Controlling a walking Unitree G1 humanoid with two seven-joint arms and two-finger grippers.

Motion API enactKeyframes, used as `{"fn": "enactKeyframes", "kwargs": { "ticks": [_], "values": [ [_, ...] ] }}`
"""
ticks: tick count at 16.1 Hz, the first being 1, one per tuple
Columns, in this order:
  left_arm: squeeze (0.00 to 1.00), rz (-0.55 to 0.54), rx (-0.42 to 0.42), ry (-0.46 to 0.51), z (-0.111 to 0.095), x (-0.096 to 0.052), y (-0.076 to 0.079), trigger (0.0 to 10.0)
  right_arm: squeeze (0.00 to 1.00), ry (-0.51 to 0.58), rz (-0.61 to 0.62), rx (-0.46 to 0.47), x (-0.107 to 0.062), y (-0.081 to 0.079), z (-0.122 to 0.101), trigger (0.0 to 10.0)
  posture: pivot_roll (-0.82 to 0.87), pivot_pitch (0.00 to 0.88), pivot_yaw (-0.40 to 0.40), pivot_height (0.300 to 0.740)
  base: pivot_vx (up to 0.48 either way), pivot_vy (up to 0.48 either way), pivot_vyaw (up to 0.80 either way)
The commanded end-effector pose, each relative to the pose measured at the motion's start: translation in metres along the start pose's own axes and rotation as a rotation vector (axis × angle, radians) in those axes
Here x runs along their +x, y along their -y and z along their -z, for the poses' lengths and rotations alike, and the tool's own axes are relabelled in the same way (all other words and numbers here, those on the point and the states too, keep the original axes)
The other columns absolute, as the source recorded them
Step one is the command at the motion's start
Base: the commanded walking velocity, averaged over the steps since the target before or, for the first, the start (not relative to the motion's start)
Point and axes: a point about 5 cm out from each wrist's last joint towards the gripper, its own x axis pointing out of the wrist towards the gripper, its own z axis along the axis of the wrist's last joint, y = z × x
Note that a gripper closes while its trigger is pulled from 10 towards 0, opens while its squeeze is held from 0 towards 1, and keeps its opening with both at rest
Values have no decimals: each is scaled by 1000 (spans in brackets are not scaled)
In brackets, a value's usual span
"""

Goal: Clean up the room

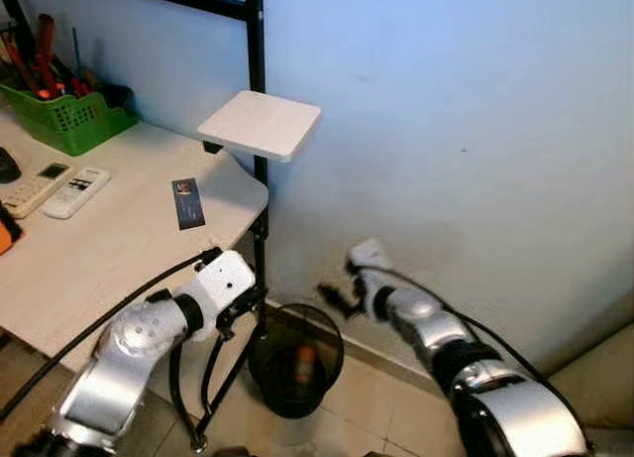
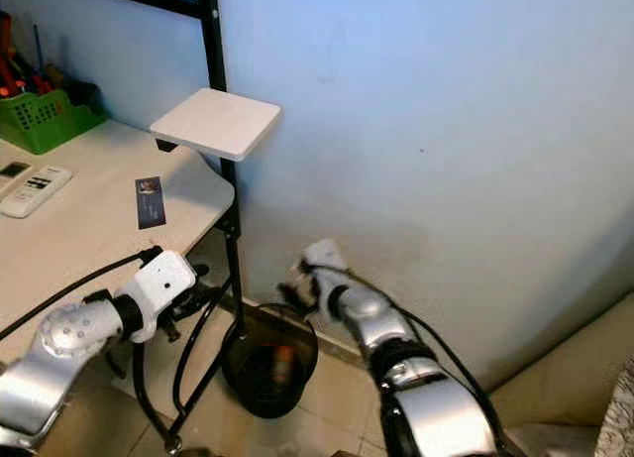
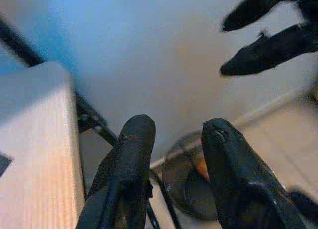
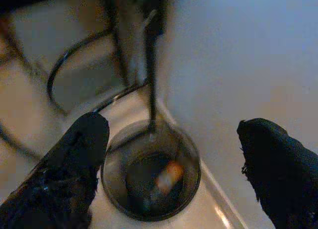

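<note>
Wastebasket (image 1: pixel 295 363), black mesh and round, is standing on the tiled floor (image 1: pixel 376 398) against the wall (image 1: pixel 456 130), just beside the black desk leg (image 1: pixel 260 249), and it is holding a small orange-and-white item (image 4: pixel 168 174) at its bottom; what that item is cannot be told. Right gripper (image 4: pixel 174 164) is hovering directly above the basket's mouth with its fingers spread wide and nothing between them, a pose that reads as the end of a drop into the bin. Left gripper (image 3: pixel 174 154) is hanging near the desk's front corner, beside the basket, with a narrow gap between its fingers and nothing in them; it is probably just being kept out of the way. Desk (image 1: pixel 119 249) is bearing a dark card (image 1: pixel 187 202) near its edge, two white remote controls (image 1: pixel 54 187) farther back, and a green basket (image 1: pixel 67 120) at the rear that is holding red-handled tools standing upright. White square pad (image 1: pixel 260 124) is sitting raised on the frame above the desk corner. Judging from these leftovers, the tidying is likely only partly finished.
</note>
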Motion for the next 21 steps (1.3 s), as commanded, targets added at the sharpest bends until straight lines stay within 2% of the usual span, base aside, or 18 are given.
{"fn": "enactKeyframes", "kwargs": {
  "ticks": [1,2,4,6,7,10,15,17,19,21],
  "values": [
    [0,-86,-52,38,-6,0,-1,10000,1000,109,101,76,-10,18,-7,10000,132,0,-68,740,0,0,0],
    [0,-171,-125,68,-8,2,2,10000,1000,200,205,142,-26,33,-8,10000,115,0,-57,740,0,0,-450],
    [0,-284,-175,104,-9,0,5,10000,1000,305,314,207,-53,42,-10,10000,77,0,-37,740,0,0,-769],
    [0,-357,-214,80,-4,-2,6,10000,1000,322,380,211,-68,44,-7,10000,49,0,-30,740,0,0,-769],
    [0,-395,-259,69,-1,-5,8,10000,1000,340,439,227,-81,45,-4,10000,43,0,-34,740,0,0,-775],
    [0,-414,-269,63,1,-3,7,10000,1000,324,536,257,-99,40,6,10000,42,0,-30,740,0,0,-775],
    [0,-450,-292,77,-2,3,-10,10000,1000,319,612,296,-104,29,12,10000,22,0,33,740,0,0,-774],
    [0,-486,-326,102,-4,3,-22,10000,1000,328,602,282,-96,26,8,10000,10,0,51,740,0,0,-778],
    [0,-471,-350,97,0,6,-22,10000,1000,331,627,266,-95,31,2,10000,-22,0,72,740,0,0,-778],
    [0,-444,-304,92,0,9,-19,10000,1000,331,624,263,-94,30,1,10000,-3,0,59,740,0,0,-775]
  ]
}}
